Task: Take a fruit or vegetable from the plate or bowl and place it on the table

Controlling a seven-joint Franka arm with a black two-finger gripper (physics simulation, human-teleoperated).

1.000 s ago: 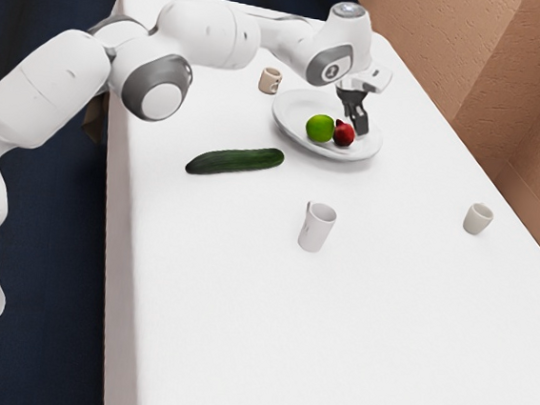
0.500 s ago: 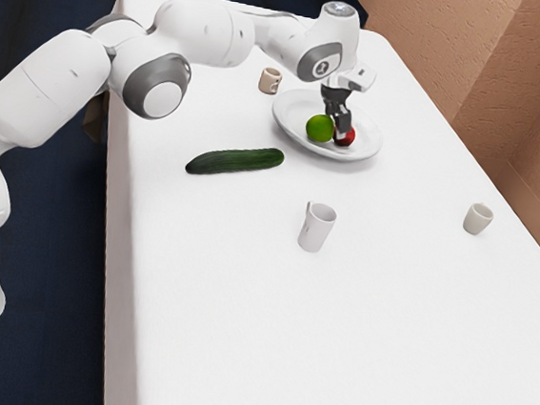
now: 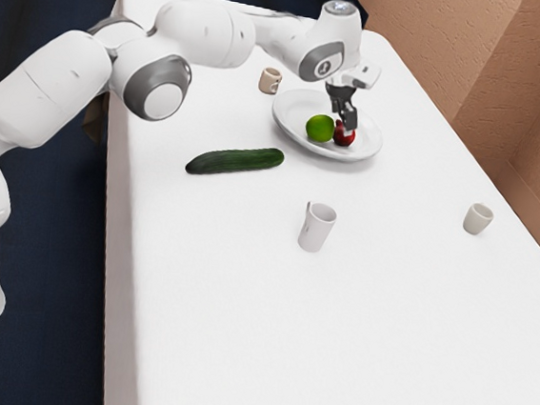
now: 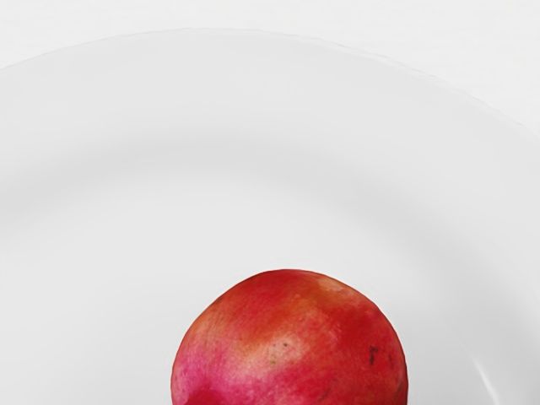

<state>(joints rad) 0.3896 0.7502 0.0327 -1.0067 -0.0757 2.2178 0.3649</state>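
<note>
Arm (image 3: 205, 34) came in from the exterior view's left, stretched over the table (image 3: 233, 285), wrist bent down. Hand (image 3: 355, 74) pointed down above the plate (image 3: 291, 116), slightly tilted, fingertips toward the exterior view's right. Fingers (image 3: 350, 120) were right at the red fruit (image 3: 343, 136); spread or closed, couldn't tell. Red fruit sat on the plate, just beside the green fruit (image 3: 319, 128). Wrist view: red fruit near the hand, plate around it.

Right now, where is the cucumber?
The cucumber lies on the table toward the exterior view's left, between the plate and the table's left-hand edge.
</note>
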